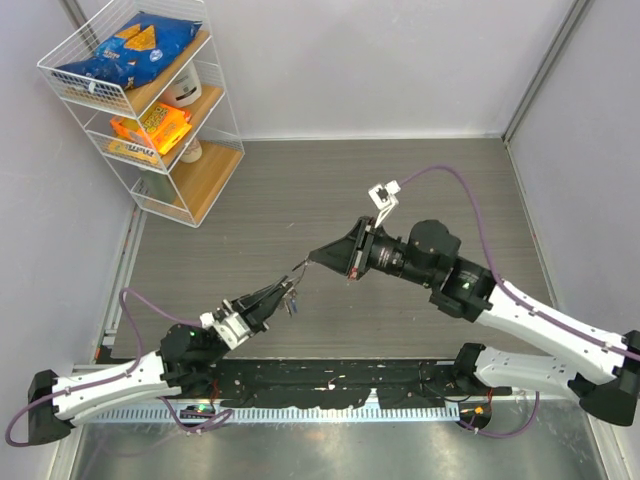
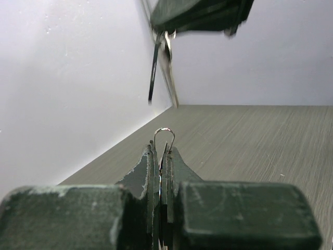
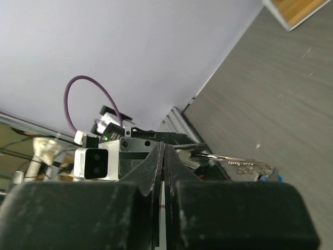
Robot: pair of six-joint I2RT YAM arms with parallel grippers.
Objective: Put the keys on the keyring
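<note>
My left gripper point(image 1: 283, 293) is shut on the keyring point(image 2: 164, 136); a small arc of the thin wire loop pokes out past its fingertips point(image 2: 148, 156). In the right wrist view the keyring point(image 3: 229, 158) sticks out sideways from the left gripper, with some keys point(image 3: 255, 167) and a blue tag point(image 3: 276, 178) on it. My right gripper point(image 1: 316, 258) is shut on a silvery key point(image 2: 169, 70), held up in the air just above and beyond the ring. In its own view the right gripper's jaws point(image 3: 164, 152) are pressed together and hide the key.
A white wire shelf rack point(image 1: 150, 100) with snack bags stands at the back left. Grey walls close the table on the left, back and right. A metal rail point(image 1: 330, 400) runs along the near edge by the arm bases.
</note>
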